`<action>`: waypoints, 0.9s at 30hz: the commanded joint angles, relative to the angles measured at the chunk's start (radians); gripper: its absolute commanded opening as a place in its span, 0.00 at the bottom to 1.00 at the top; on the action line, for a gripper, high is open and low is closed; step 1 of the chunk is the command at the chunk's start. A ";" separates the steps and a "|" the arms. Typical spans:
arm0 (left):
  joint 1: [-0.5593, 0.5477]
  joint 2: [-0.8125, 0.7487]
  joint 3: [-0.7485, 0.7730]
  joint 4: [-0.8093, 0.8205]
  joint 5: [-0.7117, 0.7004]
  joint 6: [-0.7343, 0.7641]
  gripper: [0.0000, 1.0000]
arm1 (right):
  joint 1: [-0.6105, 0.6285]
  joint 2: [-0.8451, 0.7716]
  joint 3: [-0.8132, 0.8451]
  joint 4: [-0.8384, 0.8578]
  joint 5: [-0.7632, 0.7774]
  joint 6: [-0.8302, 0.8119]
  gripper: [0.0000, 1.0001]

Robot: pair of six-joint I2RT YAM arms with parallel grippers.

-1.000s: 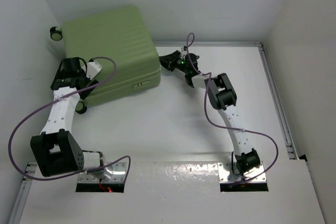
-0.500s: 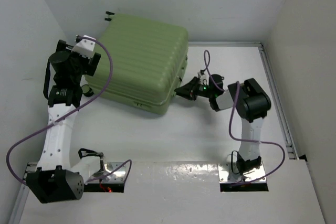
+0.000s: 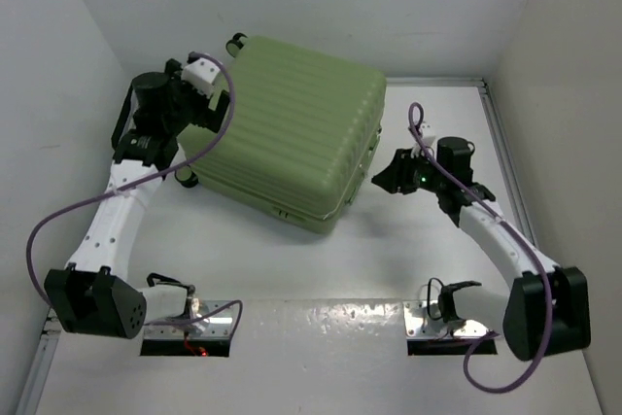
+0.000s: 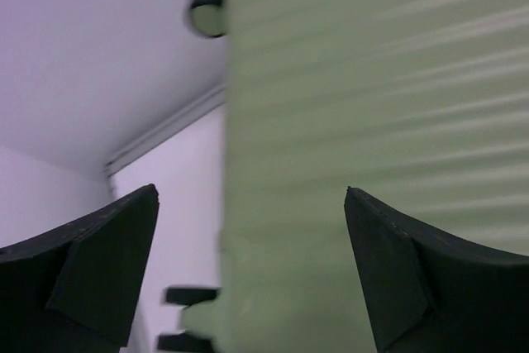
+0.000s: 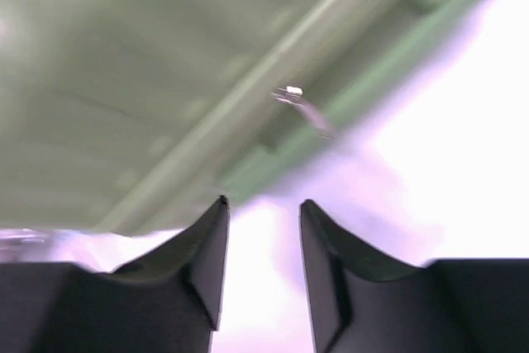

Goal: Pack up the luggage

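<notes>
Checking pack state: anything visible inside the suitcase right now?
No. The luggage lies closed with its ribbed shell up. Only the outer shell, the side seam and a black wheel show. The interior is fully covered, so its contents cannot be told.

The suitcase lies flat on the table, askew to its edges, in the far left part, one corner toward the far edge with a wheel there. The left gripper sits at the suitcase's left side, near the table's left edge, and that side of the case shows between its fingers. The right gripper is just beside the suitcase's right side, apart from it, toward the table's right edge.
</notes>
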 commanded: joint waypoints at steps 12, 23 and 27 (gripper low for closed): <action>-0.315 0.315 0.163 -0.237 0.024 -0.113 0.80 | -0.180 0.171 0.097 0.054 -0.311 -0.572 0.36; -0.315 0.345 0.141 -0.268 -0.007 -0.149 0.77 | -0.113 0.311 0.134 0.304 -0.460 -0.603 0.38; -0.315 0.354 0.132 -0.268 -0.016 -0.149 0.77 | -0.087 0.352 0.175 0.269 -0.482 -0.680 0.38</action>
